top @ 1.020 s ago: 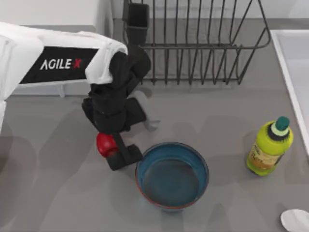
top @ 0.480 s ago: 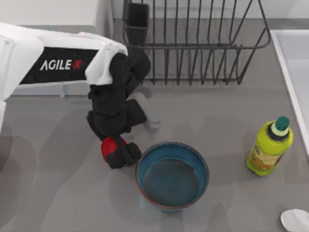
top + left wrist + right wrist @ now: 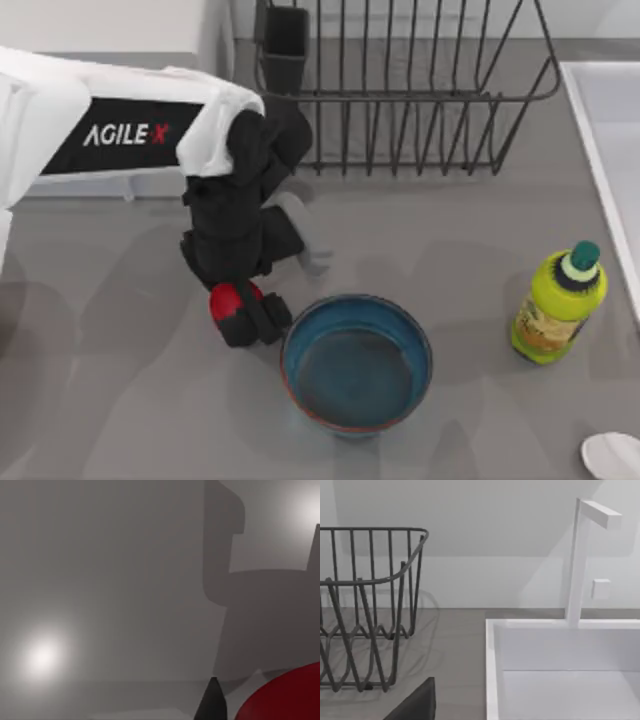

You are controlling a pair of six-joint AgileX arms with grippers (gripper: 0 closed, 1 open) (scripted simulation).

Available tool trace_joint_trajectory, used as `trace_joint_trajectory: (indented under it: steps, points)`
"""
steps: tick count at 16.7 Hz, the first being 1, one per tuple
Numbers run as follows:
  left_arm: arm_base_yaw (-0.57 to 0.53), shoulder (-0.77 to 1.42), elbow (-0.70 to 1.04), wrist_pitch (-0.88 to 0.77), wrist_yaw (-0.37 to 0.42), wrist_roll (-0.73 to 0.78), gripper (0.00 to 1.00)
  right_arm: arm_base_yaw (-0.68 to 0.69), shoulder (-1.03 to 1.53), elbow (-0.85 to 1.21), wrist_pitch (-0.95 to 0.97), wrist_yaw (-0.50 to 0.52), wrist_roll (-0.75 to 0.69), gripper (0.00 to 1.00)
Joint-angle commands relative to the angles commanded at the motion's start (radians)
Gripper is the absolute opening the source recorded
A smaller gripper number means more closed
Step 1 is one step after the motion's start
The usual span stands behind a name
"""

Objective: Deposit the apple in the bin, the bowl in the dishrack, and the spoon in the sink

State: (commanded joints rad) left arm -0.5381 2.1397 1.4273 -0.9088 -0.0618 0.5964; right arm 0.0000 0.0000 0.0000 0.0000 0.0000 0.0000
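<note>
One arm is at work: the left AgileX arm reaches in from the upper left of the top view, and its black left gripper (image 3: 243,312) sits left of centre in the frame, its fingers closed in on the small glossy red apple (image 3: 224,301), which it holds just beside the left rim of the bowl. In the left wrist view a curved slice of that red apple (image 3: 285,695) fills the lower right corner, with a dark fingertip (image 3: 212,702) beside it at the bottom edge and the grey table (image 3: 110,580) behind.

The wide, deep round bowl (image 3: 356,362), teal-blue inside with a reddish-brown rim, stands upright in the lower middle of the top view. The large black wire dishrack (image 3: 410,90) fills the upper middle, with its dark rectangular cutlery cup (image 3: 285,45) at its upper left corner. The white rectangular sink (image 3: 612,140) runs along the right edge of the frame. A yellow-green plastic bottle (image 3: 558,305) with a dark green cap stands at the right, near the sink's rim and well apart from the bowl. The rounded end of the small pale white spoon (image 3: 612,456) lies in the lower right corner.

The right wrist view shows the dishrack (image 3: 365,610) at its left, the sink (image 3: 560,670) at its lower right with a white tap (image 3: 577,560) rising behind it; I cannot tell how the right gripper's fingers stand.
</note>
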Motion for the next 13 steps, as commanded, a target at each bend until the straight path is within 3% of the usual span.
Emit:
trace_joint_trajectory:
  steps: [6, 13]
  points:
    - [-0.009, -0.024, 0.026, -0.055, 0.029, -0.014, 0.00, 0.000, 0.000, 0.000, 0.000, 0.000, 0.000, 1.00]
    - [-0.008, -0.106, 0.214, -0.330, 0.029, -0.020, 0.00, 0.000, 0.000, 0.000, 0.000, 0.000, 0.000, 1.00]
